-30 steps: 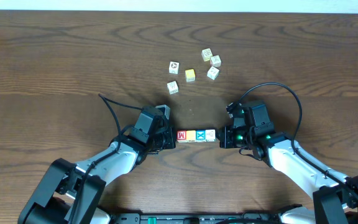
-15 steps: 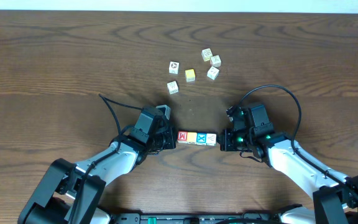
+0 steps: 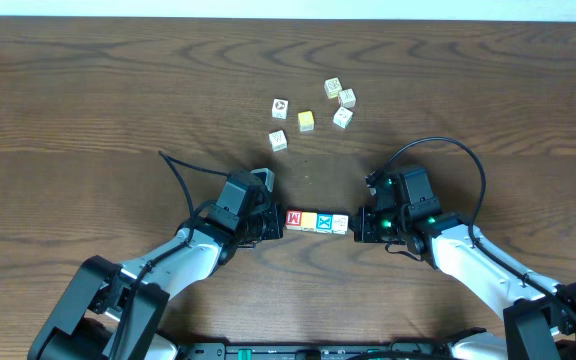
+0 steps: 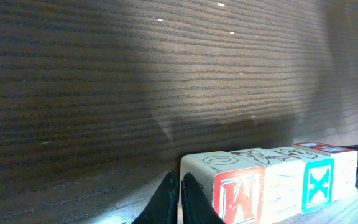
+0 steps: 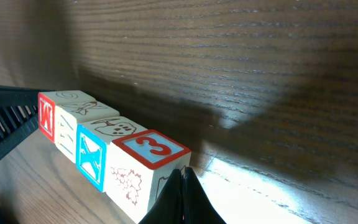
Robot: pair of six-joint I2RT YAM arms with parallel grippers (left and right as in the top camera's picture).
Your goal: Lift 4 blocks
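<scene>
Endwise, left claw (image 3: 279, 223) and right claw (image 3: 354, 224) (both shut) press the blocks (image 3: 316, 221).

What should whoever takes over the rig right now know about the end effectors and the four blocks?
Left end effector: shut, tips against the red-faced block.
Right end effector: shut, tips against the whitish block.
Blocks: red-faced block, yellow block, blue X block and whitish block form one touching row between the arms. Six loose cubes lie farther back on the table.
Done: row lined up and pinched from both ends.
Left: raise both arms together. The row has not cleared the table.
</scene>
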